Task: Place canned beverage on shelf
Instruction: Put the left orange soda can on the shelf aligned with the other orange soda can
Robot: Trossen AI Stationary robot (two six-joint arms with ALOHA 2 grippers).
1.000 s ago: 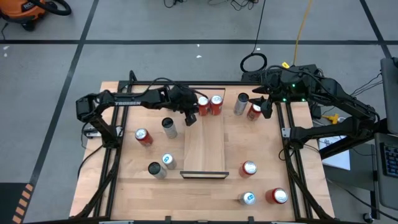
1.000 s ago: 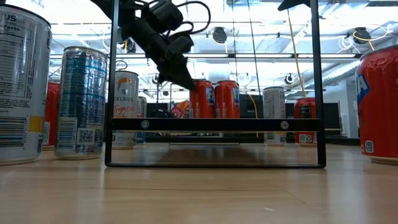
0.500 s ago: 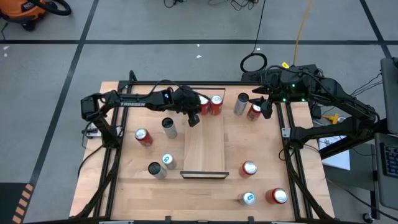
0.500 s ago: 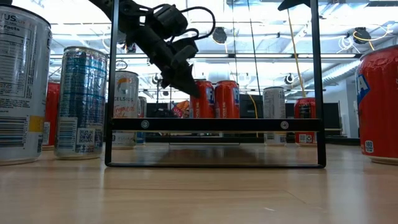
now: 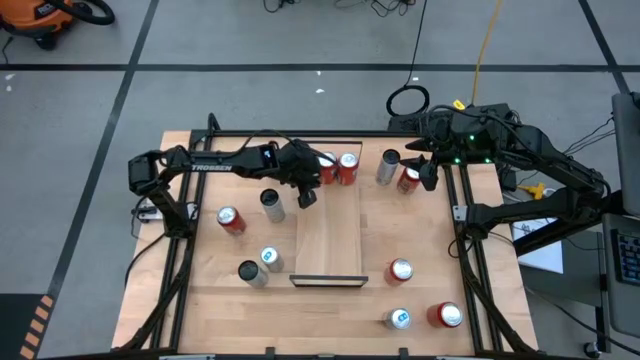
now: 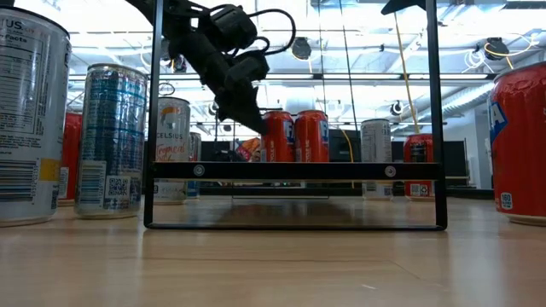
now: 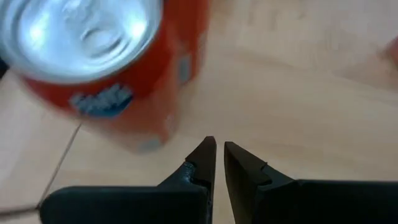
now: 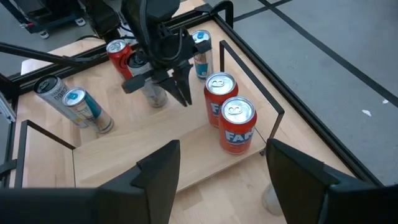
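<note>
2 orange Fanta cans stood on the shelf; a Celsius can was nearby; left gripper closed, empty; right gripper open.

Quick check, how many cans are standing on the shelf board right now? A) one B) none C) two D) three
C: two orange cans stand side by side at the far end of the shelf, and the rest of the board is bare; the left pincer is shut and empty beside them.

Orange can blurred and cut off in left wrist view, big silver can and red can cropped by low view's edges
</note>
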